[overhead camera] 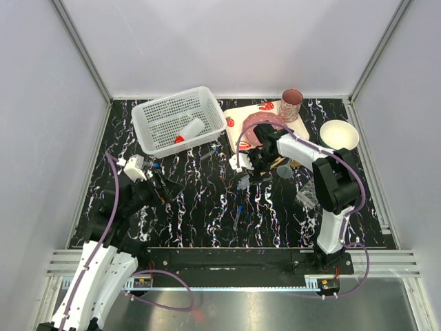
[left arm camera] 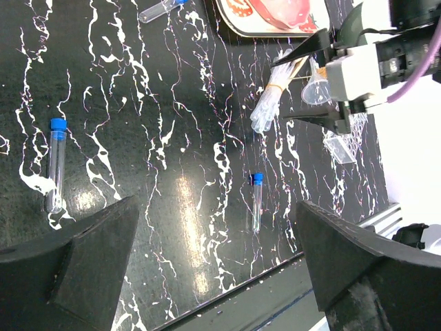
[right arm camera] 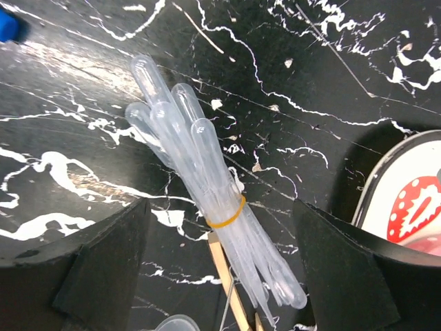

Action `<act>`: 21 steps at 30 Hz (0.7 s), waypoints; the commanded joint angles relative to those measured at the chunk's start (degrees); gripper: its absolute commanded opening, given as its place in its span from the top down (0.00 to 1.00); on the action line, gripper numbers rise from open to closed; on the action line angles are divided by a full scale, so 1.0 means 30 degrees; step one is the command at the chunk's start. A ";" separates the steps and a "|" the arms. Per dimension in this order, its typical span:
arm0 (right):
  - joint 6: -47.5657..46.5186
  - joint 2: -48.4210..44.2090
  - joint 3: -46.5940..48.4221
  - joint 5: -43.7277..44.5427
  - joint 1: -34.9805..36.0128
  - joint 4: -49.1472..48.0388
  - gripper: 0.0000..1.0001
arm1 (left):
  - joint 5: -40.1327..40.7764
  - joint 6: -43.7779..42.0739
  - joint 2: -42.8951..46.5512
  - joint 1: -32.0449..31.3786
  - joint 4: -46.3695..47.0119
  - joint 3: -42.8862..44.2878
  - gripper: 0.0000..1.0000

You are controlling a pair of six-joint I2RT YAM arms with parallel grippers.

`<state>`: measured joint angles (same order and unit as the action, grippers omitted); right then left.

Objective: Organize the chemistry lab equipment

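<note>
Though wide apart, right fingers (right arm camera: 76,276) astride banded clear plastic tubes (right arm camera: 200,193) (strawberry-print tray (right arm camera: 406,200) just beside).

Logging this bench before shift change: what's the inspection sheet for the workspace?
Surface: black marbled table, white veining.
Job's things: squeeze bottle in white basket; tube bundle, capped vials, rack loose on table.
Clutter: strawberry tray, mug, bowl.
Grippers: left gripper open, empty; right gripper open, flanking the tube bundle.
Cables: purple cables along both arms.
Surroundings: grey walls, metal frame.
</note>
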<state>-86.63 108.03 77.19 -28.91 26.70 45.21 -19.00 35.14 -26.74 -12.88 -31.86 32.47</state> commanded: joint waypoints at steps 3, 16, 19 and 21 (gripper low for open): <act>-0.1738 0.1080 0.0638 0.1197 0.0329 -0.1212 0.19 | -0.0373 0.0183 0.0125 0.0047 0.0716 -0.0129 0.01; -0.1299 0.2076 0.1048 0.0934 0.0563 -0.1594 0.55 | -0.0491 0.0388 0.0301 0.0047 0.1009 -0.0393 0.01; -0.1299 0.1960 0.1048 0.0876 0.0651 -0.1594 0.62 | -0.0492 0.0505 0.0330 0.0047 0.1039 -0.0481 0.01; -0.1212 0.1843 0.1164 0.0788 0.0680 -0.1652 0.67 | -0.0696 0.0621 0.0359 0.0047 0.1214 -0.0627 0.01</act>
<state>-90.19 113.82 78.43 -26.00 27.86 41.30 -19.20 35.94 -26.35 -12.88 -31.55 31.22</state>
